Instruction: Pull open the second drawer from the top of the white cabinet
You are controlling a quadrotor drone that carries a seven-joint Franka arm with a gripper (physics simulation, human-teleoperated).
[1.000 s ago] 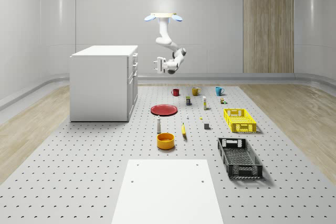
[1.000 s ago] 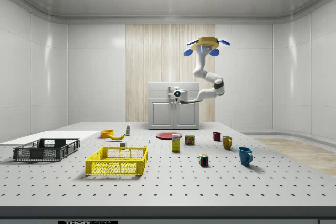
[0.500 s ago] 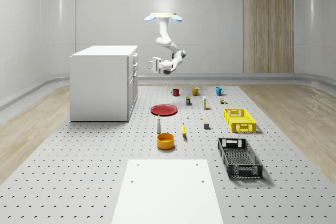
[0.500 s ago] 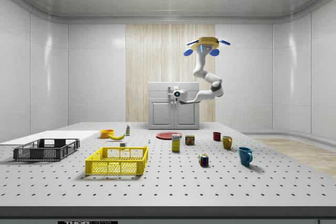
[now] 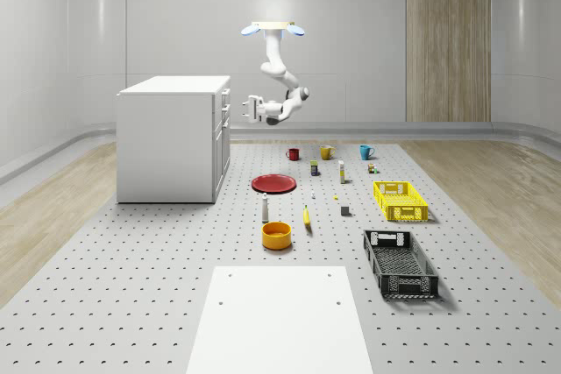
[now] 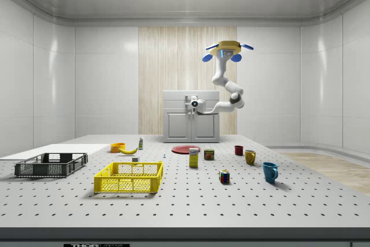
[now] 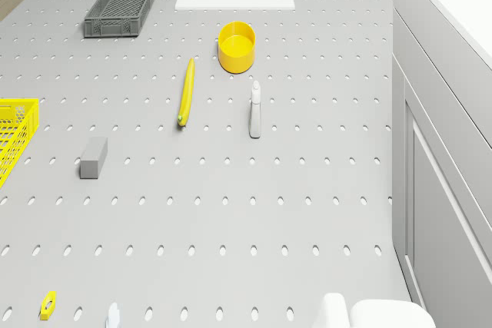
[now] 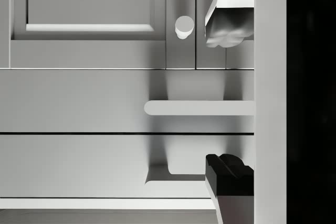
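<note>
The white cabinet (image 5: 173, 137) stands on the perforated table (image 5: 131, 269), at 9 o'clock of the red plate (image 5: 274, 183). Second drawer (image 8: 79, 100): shut, its bar handle (image 8: 198, 108) ahead of the spread fingertips (image 8: 227, 174). The gripper (image 5: 248, 109) is open, just beside the cabinet front. The drone (image 5: 273, 29) hovers above the table, at 3 o'clock of the cabinet.

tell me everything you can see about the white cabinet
The white cabinet is a boxy unit with a flat top, standing upright on the perforated table. Its front carries stacked drawers with bar handles above a paneled door with a round knob. All look closed. The hand hangs just off its front, not touching.
</note>
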